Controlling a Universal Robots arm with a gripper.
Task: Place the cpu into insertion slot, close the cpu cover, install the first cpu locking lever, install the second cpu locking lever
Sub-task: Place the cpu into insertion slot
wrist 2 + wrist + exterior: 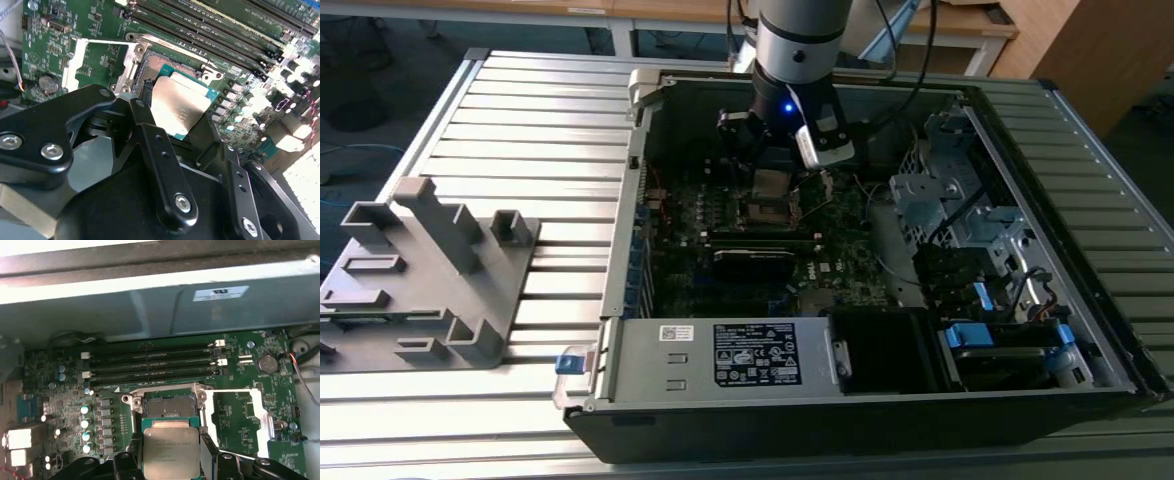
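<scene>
Cpu [171, 452] placement is under way but not finished. The chip is clamped between the two fingers of the end effector [171, 462], metal top up, and hangs just above and a little to one side of the open socket [167, 407] on the green board. In the second wrist view the socket's contact field is bare beyond the chip's edge, so I judge the chip is not yet seated. The cover [267, 420] is swung fully open and lies flat on the board beside the socket, its centre window showing green board through it. So closing it is not done either. I cannot pick out the two locking levers for certain, and with the cover open neither can be fastened.

By count there is one chip, one socket and one cover. There is also one coin battery [267, 362], and what looks like four long memory slots [150, 360] lie beside the socket. In the exterior view one open computer case [720, 360] lies on the slatted tabletop [520, 120], with one grey plastic fixture [440, 270] beside it.
</scene>
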